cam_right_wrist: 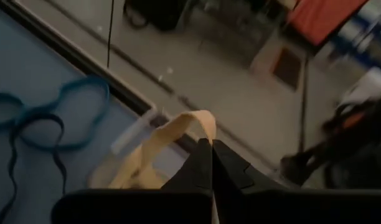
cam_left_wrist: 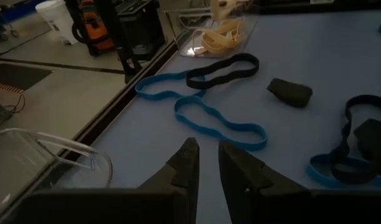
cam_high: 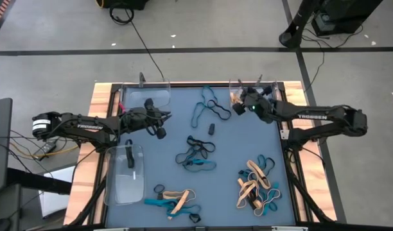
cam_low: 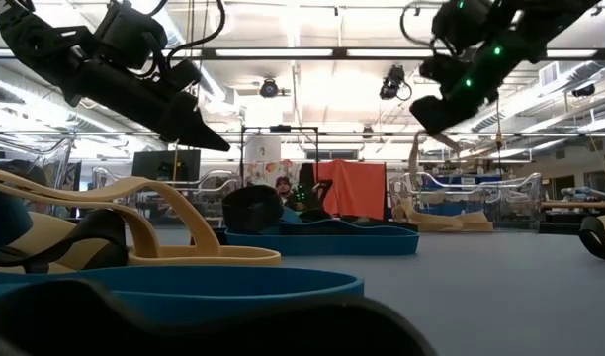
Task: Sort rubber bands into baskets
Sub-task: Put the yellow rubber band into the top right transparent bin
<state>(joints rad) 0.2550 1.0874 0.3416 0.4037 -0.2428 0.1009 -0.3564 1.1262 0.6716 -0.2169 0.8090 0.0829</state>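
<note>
Nearest the low camera lies a small bunch of tan, teal and black rubber bands [cam_high: 255, 187] along the tabletop's [cam_high: 235, 144] front edge, with a larger heap by the front right corner and a clear basket [cam_high: 126, 173] at the front left. Mid-table sit a dark tangle [cam_high: 196, 153] and, farther back, a teal loop [cam_left_wrist: 218, 122] and a black one [cam_left_wrist: 223, 70]. Above the left side the left gripper [cam_left_wrist: 204, 163] hangs with a narrow gap between its fingers and nothing visibly in it. At the back right corner the right gripper [cam_right_wrist: 210, 149] is pinched tight on a tan band [cam_right_wrist: 172, 140], which trails into the basket [cam_high: 238, 90] there, already holding tan bands; a third basket [cam_high: 145, 90] stands at the back left. My worry is that the thin band could cling to the fingers on release, or spring over the basket's low wall and off the back edge just beyond. Open room is best in the table's centre; the corner is tight, hemmed by the frame rails, so any lift there should go straight up.
</note>
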